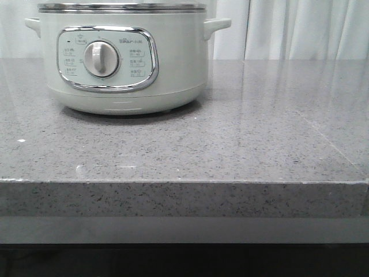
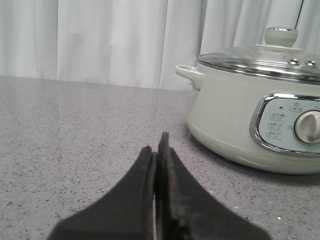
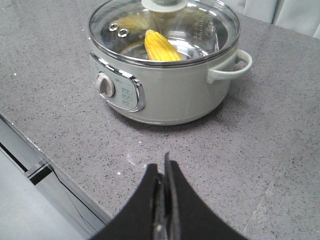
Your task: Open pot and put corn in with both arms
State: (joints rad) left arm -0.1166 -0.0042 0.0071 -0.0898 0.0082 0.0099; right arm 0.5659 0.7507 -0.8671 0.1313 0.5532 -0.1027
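The cream-white pot [image 1: 124, 63] stands at the back left of the grey stone table, its dial panel [image 1: 106, 57] facing me. It also shows in the left wrist view [image 2: 250, 120] and the right wrist view [image 3: 165, 75]. A glass lid [image 3: 165, 27] with a knob [image 2: 281, 36] sits on the pot. The yellow corn [image 3: 161, 47] lies inside the pot under the lid. My left gripper [image 2: 157, 145] is shut and empty, low over the table beside the pot. My right gripper [image 3: 164, 165] is shut and empty, above the table near its front edge. Neither gripper shows in the front view.
The grey speckled table [image 1: 230, 138] stretches right of the pot. Its front edge [image 1: 184, 182] is close to the camera and also shows in the right wrist view [image 3: 45, 155]. White curtains [image 2: 100, 40] hang behind the table.
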